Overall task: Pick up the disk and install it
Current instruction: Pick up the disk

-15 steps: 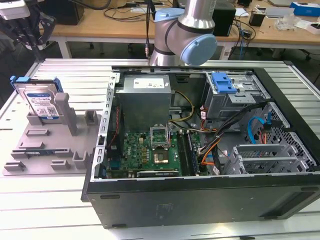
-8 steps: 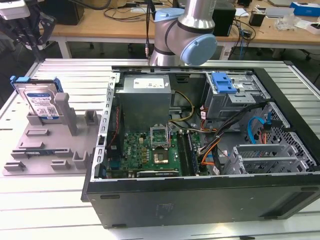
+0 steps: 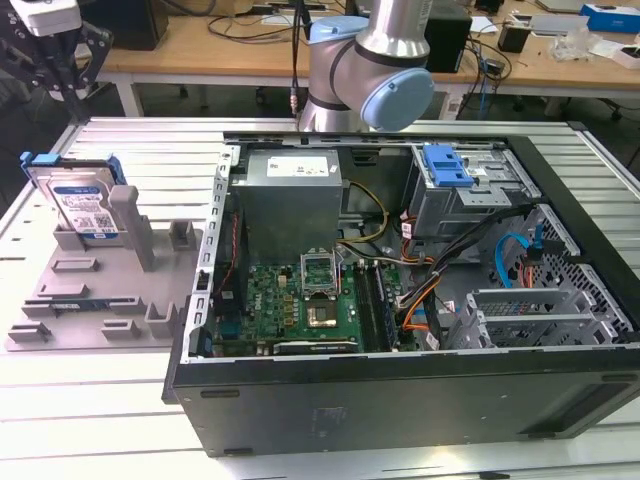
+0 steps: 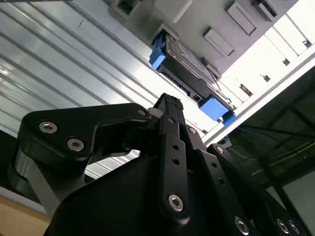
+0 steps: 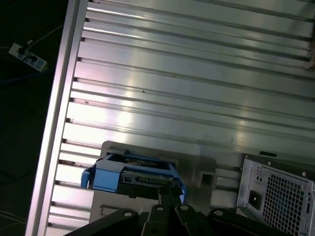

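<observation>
Step in hand: the approach for the pick-up, as I judge it. The disk is not yet grasped and nothing is installed.
Gripper [image 4: 170, 103]: black metal linkage with bolted joints. In the exterior view it hangs at 12 o'clock of the disk, clear of it. The fingers are together and grip nothing.
Disk [image 3: 80, 205]: a flat silver slab with a white-and-blue label in a bright blue plastic bracket. It stands on edge at the 10 o'clock corner of the fixture tray, at 9 o'clock of the computer case.
Fixture tray [image 3: 100, 290]: matte grey plastic with blocky upright posts. One post stands just beside the disk at its 3 o'clock.
Computer case [image 3: 400, 400]: black sheet-metal walls, lying open, with a green motherboard inside.
Table [image 3: 100, 420]: ribbed aluminium, glossy.
The grasp calls for: fingers parted enough to straddle the thin slab, lined up with its upper edge and kept clear of the neighbouring post.
</observation>
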Controlling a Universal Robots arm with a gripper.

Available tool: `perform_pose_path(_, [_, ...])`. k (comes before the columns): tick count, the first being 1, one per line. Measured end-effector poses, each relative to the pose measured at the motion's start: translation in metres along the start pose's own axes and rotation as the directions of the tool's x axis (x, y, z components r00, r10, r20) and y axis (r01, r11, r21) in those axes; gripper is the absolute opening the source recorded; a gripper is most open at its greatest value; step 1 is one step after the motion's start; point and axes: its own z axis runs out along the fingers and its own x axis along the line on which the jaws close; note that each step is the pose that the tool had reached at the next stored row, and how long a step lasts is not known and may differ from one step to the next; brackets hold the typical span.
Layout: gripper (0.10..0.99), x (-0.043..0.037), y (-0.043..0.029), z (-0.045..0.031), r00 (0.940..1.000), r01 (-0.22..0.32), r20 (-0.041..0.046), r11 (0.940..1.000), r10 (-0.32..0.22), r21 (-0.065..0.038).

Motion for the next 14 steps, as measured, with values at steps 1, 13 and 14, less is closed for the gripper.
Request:
perform_pose_path(1, [0.106, 0.0000, 0.0000, 0.0000, 0.9997, 0.023, -0.0014, 0.9997, -0.023, -0.001])
perform_pose_path(13, [0.424, 0.0000, 0.0000, 0.0002, 0.9552, 0.296, -0.0116, 0.9552, -0.296, -0.008])
perform_pose_path(14, [0.424, 0.0000, 0.0000, 0.0003, 0.9430, 0.332, -0.0128, 0.9431, -0.333, -0.009])
